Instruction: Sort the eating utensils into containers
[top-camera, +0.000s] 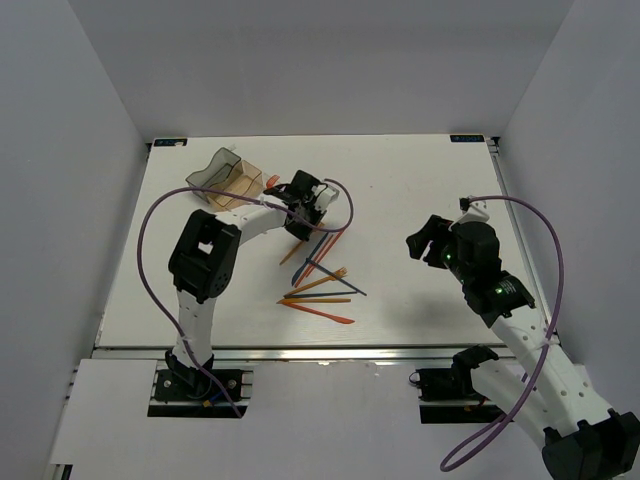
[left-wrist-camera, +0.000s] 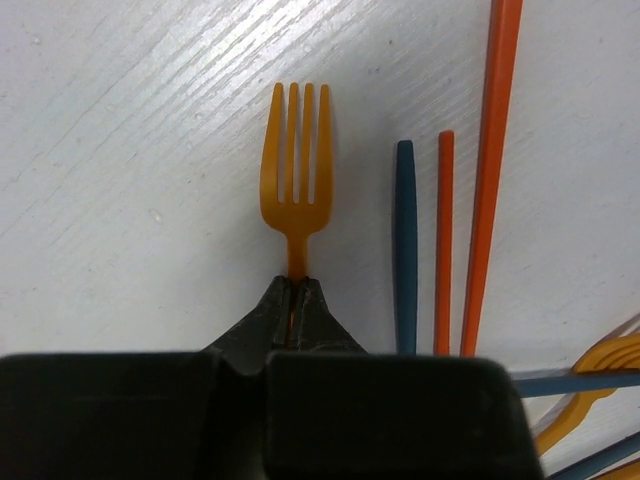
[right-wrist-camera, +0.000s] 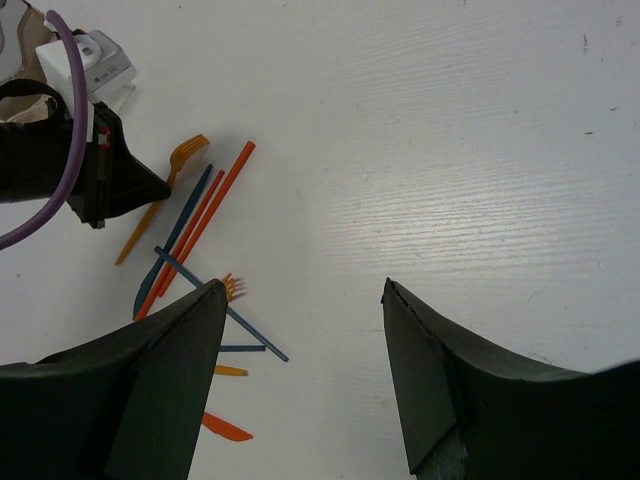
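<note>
Progress: early. On the near side of the containers (top-camera: 228, 178), well apart from them, most of the eating utensils (top-camera: 318, 292) lie loose in a crossed heap on the worktop (top-camera: 420, 180); judged nearly all left to sort. Right gripper (right-wrist-camera: 302, 290) hovers far to the right of the containers, jaws spread wide, empty. Left gripper (left-wrist-camera: 296, 290), near the containers on their near-right side, is pinched tight on the handle of an orange fork (left-wrist-camera: 296, 160), low over the worktop. Whether the containers hold anything: cannot tell. The left wrist view shows the pinch and the tines. The top view shows the containers, absent from the left wrist view.
</note>
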